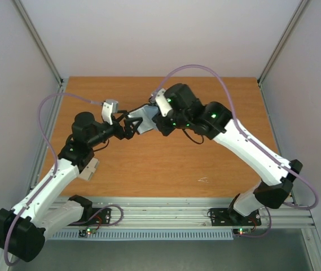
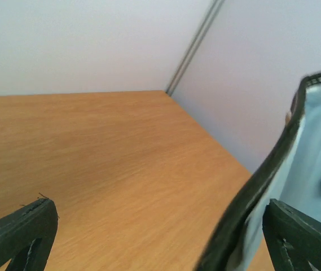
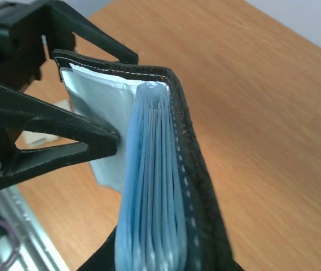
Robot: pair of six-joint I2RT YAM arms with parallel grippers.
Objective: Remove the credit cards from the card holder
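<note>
Clamping right gripper (image 1: 153, 116): card holder (image 3: 191, 169), pinched.
Left gripper (image 2: 157, 217): jaws wide, straddling flap (image 3: 101, 107).
Right wrist: blue sleeves (image 3: 149, 192) at six o'clock.

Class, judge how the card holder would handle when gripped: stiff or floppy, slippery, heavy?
Probably floppy: the card holder curves in the left wrist view. Its pale blue sleeves look glossy, so perhaps slippery. Likely light: the right gripper alone grips it.

Wooden table (image 1: 166, 164), pale grey walls (image 1: 160, 34) behind, slotted metal rail (image 1: 166, 215) along near edge.
</note>
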